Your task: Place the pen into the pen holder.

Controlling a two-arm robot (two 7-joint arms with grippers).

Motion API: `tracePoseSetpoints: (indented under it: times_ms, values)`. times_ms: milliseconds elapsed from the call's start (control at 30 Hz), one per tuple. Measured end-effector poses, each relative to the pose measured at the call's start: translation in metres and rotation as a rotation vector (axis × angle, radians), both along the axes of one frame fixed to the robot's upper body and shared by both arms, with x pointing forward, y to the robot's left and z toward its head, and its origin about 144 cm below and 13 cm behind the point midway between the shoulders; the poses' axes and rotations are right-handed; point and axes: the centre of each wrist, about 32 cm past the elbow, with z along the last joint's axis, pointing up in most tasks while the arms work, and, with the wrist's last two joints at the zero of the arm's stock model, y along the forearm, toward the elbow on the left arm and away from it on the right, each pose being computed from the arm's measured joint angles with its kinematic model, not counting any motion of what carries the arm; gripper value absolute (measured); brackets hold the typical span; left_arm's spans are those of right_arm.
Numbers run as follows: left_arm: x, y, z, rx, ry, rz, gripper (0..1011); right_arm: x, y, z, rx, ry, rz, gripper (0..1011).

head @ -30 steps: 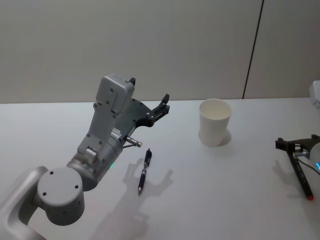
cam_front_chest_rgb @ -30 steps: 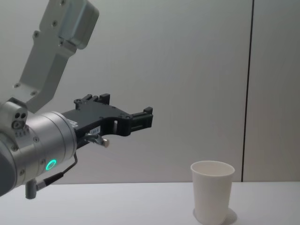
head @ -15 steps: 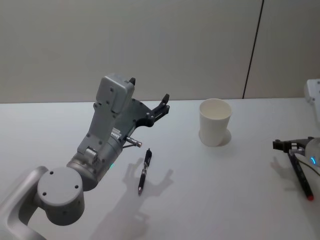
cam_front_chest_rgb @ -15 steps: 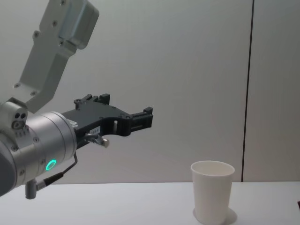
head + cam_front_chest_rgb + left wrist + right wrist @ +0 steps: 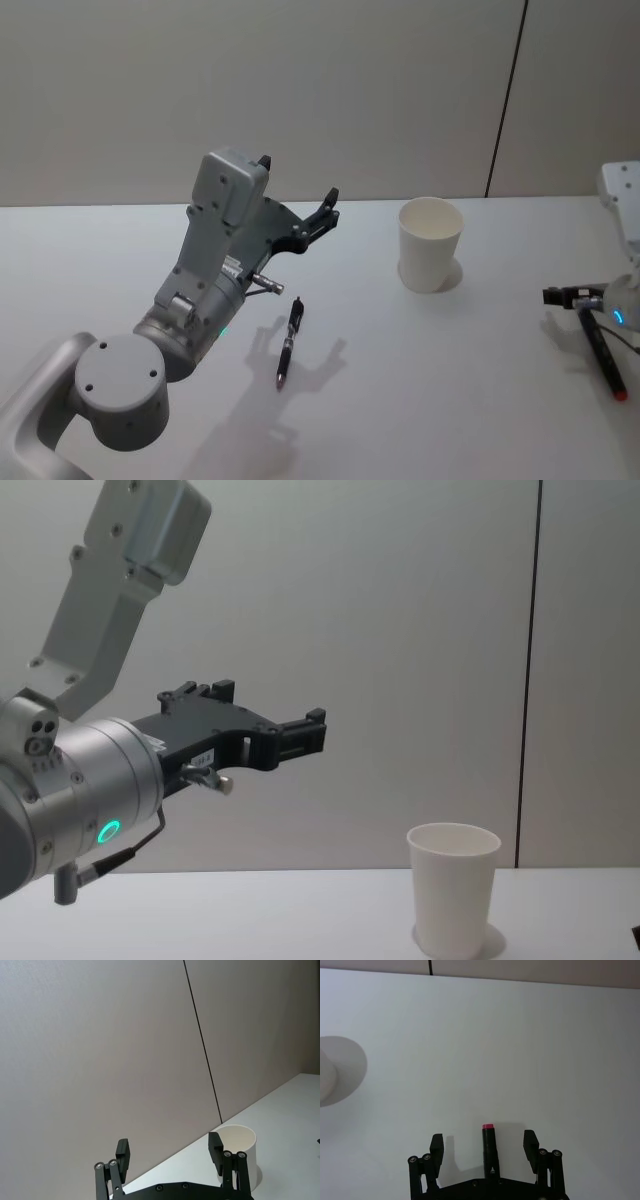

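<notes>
The pen, dark with a small red tip, lies flat on the white table at the right. My right gripper hovers over its far end, open. In the right wrist view the pen lies between the spread fingers of the right gripper, untouched. The pen holder, a plain white paper cup, stands upright at the back centre and shows in the chest view as the same white cup. My left gripper is raised above the table left of the cup, open and empty.
A second dark pen lies on the table in the middle, below the left gripper. The table is white and bare between this pen and the cup. A grey wall with a dark vertical seam stands behind.
My right arm has shifted slightly over the red-tipped pen, and its white housing shows more at the right edge. The left arm, both pens and the cup have not moved.
</notes>
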Motion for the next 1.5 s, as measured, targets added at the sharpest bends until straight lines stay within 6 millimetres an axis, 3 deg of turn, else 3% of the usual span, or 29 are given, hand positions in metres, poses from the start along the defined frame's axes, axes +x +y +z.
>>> tracePoseSetpoints:
  times_ms: [967, 1267, 1500]
  values:
    - [0.0, 0.0, 0.0, 0.0, 0.0, 0.0, 1000, 0.018, -0.003, -0.011, 0.041, 0.074, -0.046, 999]
    - [0.0, 0.0, 0.0, 0.0, 0.0, 0.0, 1000, 0.019, -0.002, -0.015, 0.05, 0.084, -0.052, 814]
    - [0.0, 0.0, 0.0, 0.0, 0.0, 0.0, 1000, 0.02, -0.001, -0.019, 0.053, 0.094, -0.059, 580]
